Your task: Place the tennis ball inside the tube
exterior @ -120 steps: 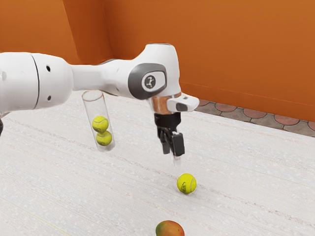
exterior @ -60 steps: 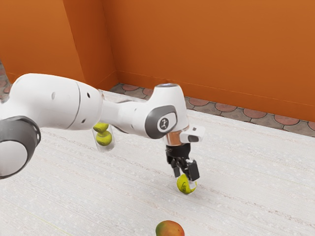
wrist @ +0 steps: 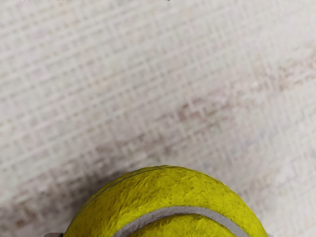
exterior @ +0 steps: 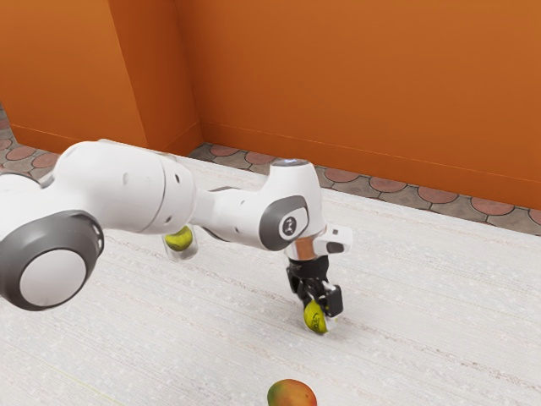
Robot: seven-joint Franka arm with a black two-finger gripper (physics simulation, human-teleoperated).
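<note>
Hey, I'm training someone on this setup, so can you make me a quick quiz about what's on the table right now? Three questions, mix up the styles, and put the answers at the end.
1. True or false: the claw is down at the loose tennis ball.

2. Multiple choice: which of these is nearest the exterior view's lower edge?
A) the loose tennis ball
B) the mango
C) the claw

3. Short answer: in the exterior view, what hides the upper part of the clear tube?

Key: 1. True; 2. B; 3. The arm
</note>
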